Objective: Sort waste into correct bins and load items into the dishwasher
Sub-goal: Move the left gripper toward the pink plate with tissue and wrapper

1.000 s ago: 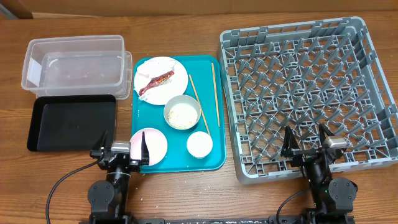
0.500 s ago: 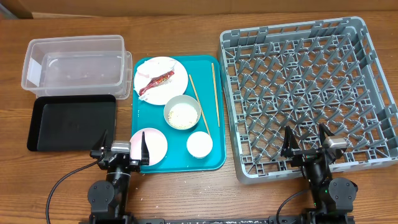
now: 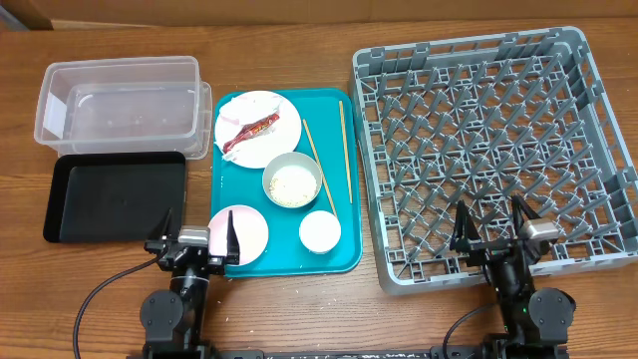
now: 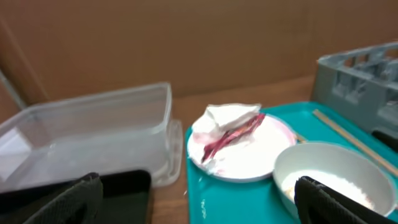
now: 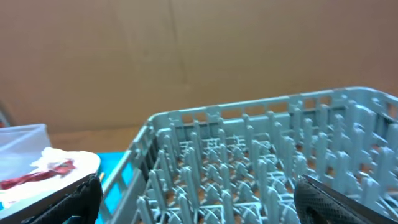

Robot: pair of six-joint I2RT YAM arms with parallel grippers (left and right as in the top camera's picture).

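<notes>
The left end effector is held released at the near edge of the bench, its fingers spread wide and nothing between them. The right end effector is likewise spread and empty, over the near rim of the grey dish rack. Both are judged to be parked low and open so that a first reach can be made without a regrasp.

The rack is set along the right edge, from far edge to near edge, directly before the right arm. No dish has yet been loaded into it. The clear tub is placed at the far left corner and the black tray just nearward of it along the left edge. Both are presumably put there to be served by the left arm.

Between bins and rack, a teal tray is laid mid-bench, and everything to be sorted is gathered on it. On the far plate the red wrapper is laid across the napkin. The rice is held in the grey-white bowl at the tray's middle. The white bowl and the pink plate are set toward the near edge. The plate is partly overlapped from above by a left finger. Two chopsticks are laid loose beside the dishes, toward the rack.

The waste is judged to come first, since the dishes cannot be racked until emptied.
</notes>
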